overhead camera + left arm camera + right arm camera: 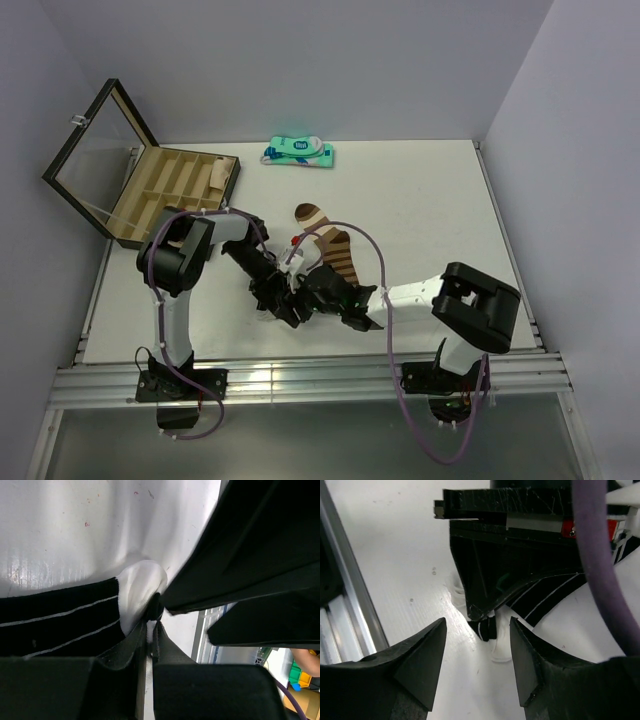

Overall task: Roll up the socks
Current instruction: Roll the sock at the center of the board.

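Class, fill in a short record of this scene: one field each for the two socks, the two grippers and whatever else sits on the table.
black sock: on the table, its white toe pinched by the left gripper
brown sock: lying flat just beyond the grippers, not held
left gripper: shut on the black sock
right gripper: open, fingers either side of the pinched toe
package: teal and white, at the far edge
case: compartmented, lid open, far left

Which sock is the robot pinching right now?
The black sock with thin white stripes: the left gripper pinches its white toe. The brown banded sock lies free, with nothing holding it.
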Controlling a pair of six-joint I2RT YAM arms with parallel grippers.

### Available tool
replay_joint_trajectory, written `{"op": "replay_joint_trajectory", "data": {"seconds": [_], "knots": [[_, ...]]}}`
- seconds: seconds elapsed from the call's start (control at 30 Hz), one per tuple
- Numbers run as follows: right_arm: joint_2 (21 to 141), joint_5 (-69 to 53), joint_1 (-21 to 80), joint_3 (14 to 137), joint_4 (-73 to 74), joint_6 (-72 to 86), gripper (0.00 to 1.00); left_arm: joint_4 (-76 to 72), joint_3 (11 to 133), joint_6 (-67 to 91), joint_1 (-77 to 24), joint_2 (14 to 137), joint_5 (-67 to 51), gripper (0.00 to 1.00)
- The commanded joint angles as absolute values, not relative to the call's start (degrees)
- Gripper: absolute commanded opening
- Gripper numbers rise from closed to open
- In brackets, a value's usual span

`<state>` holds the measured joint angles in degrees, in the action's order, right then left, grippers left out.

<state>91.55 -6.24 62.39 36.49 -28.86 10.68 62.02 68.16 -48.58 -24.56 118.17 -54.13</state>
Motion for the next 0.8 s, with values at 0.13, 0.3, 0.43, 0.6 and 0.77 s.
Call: {"op": "replay_joint_trajectory", "data": {"seconds": [0.13,0.3,0.43,0.6,0.77], "knots": [[95.01,-3.61,63.02,38.76,-30.33,9.14,0.55,62.66,69.43,-49.13,-25.14,118.30,-54.14,0.02],[96.33,-3.51,63.11,38.76,-30.32,8.97,0.49,62.93,69.70,-49.31,-25.14,118.30,-54.14,0.02],[96.86,-3.25,63.46,38.58,-30.06,9.05,0.45,62.93,69.78,-49.13,-25.14,118.39,-54.05,0.02],[97.73,-2.02,63.81,38.85,-29.36,9.05,0.45,62.67,69.70,-48.69,-25.05,118.21,-53.96,0.02],[98.96,-0.18,64.33,39.38,-28.12,9.23,0.42,62.75,69.79,-48.52,-25.05,118.04,-54.32,0.04]]}}
